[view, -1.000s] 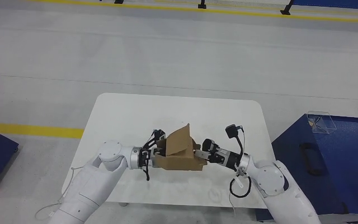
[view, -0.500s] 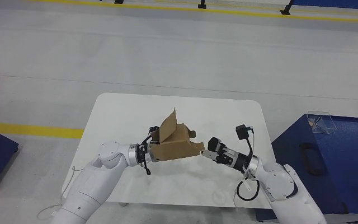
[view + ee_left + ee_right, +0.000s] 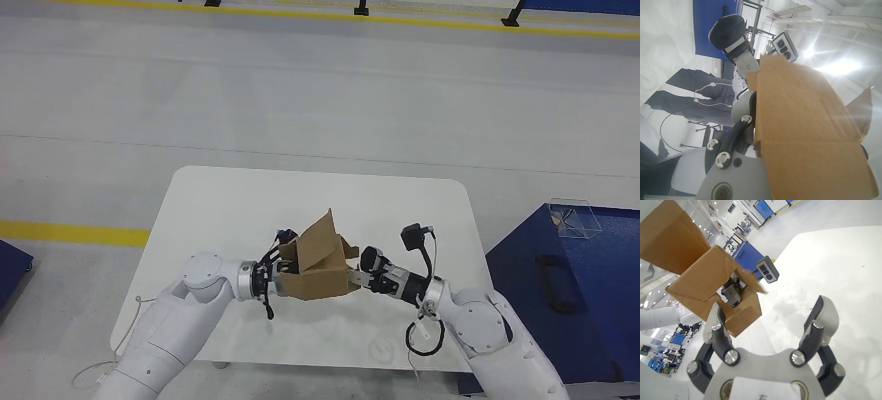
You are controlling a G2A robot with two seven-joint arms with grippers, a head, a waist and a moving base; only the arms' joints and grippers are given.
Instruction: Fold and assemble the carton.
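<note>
Beside the carton (image 3: pixel 315 268), the right tool (image 3: pixel 768 303) gapes.

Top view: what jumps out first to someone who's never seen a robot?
A half-folded brown carton, flaps sticking up, is held over the middle of the white table. The left gripper is shut on one side of it. The right gripper stands open at the other side, one finger by a corner.

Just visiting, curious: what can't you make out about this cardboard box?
Top view: the carton hides its own underside and any contact with the table.
Left wrist view: a carton panel and lamp glare block the inside.
Right wrist view: the picture edge cuts off the carton's raised flap.
</note>
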